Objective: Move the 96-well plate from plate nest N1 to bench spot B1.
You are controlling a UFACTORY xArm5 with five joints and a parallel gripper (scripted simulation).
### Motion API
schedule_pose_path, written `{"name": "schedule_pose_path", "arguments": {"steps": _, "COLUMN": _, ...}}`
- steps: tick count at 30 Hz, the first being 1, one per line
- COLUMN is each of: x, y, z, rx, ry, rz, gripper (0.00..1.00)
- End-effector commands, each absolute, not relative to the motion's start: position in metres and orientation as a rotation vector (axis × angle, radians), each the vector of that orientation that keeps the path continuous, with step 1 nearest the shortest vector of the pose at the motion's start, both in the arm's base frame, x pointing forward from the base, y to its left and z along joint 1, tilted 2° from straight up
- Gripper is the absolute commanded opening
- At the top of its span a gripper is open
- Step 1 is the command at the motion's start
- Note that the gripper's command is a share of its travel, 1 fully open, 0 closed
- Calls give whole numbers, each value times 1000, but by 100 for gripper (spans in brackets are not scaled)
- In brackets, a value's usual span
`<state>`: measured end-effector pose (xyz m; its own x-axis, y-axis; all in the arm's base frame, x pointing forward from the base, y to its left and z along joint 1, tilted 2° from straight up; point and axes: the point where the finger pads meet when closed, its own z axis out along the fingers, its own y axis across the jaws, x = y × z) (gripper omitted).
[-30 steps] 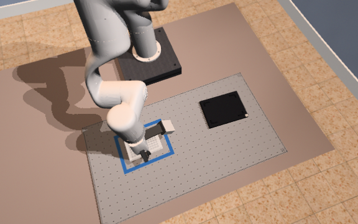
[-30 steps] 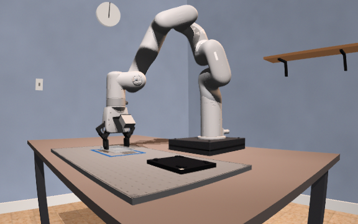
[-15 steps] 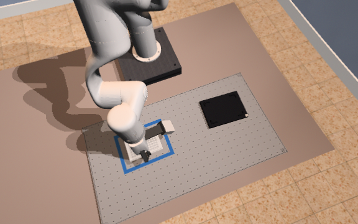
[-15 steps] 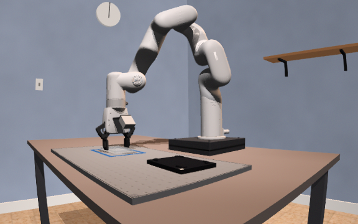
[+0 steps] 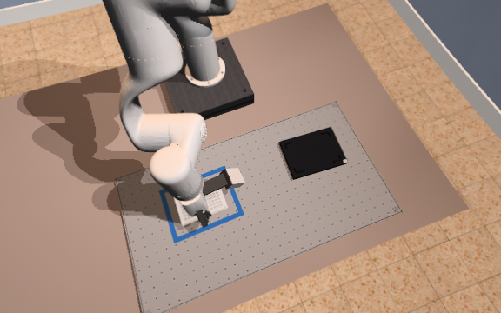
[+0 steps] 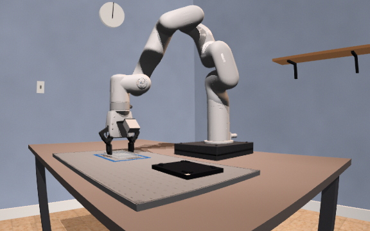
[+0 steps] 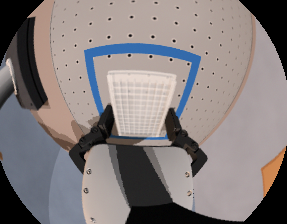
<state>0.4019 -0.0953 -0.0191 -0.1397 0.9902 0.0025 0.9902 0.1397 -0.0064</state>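
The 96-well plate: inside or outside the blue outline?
Inside: the 96-well plate lies flat within the blue taped outline, wells up.

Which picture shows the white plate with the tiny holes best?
The wrist view: the 96-well plate lies fully visible inside the blue outline. In the top view the arm covers part of it; the exterior view shows only a thin sliver.

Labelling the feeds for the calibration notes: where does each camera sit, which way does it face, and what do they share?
Top: high above the table, angled down on the perforated deck; shows the arm's links, base plate and the empty plate nest.
Exterior: low in the room, facing the table side-on; shows the whole arm, with the open gripper astride the 96-well plate.
Wrist: on the arm's last link, looking down past both fingers.
Shared: all three show the plate inside the blue taped outline.
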Motion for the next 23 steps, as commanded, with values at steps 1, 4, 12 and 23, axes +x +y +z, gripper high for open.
{"name": "schedule_pose_path", "arguments": {"steps": 1, "x": 403, "y": -96, "z": -18, "rx": -2058, "ry": -2369, "rz": 3, "gripper": 100}}
{"name": "schedule_pose_path", "arguments": {"steps": 4, "x": 403, "y": -96, "z": -18, "rx": -2058, "ry": -2369, "rz": 3, "gripper": 100}}
{"name": "schedule_pose_path", "arguments": {"steps": 12, "x": 403, "y": -96, "z": -18, "rx": -2058, "ry": -2369, "rz": 3, "gripper": 100}}
{"name": "schedule_pose_path", "arguments": {"steps": 23, "x": 403, "y": -95, "z": -13, "rx": -2058, "ry": -2369, "rz": 3, "gripper": 100}}
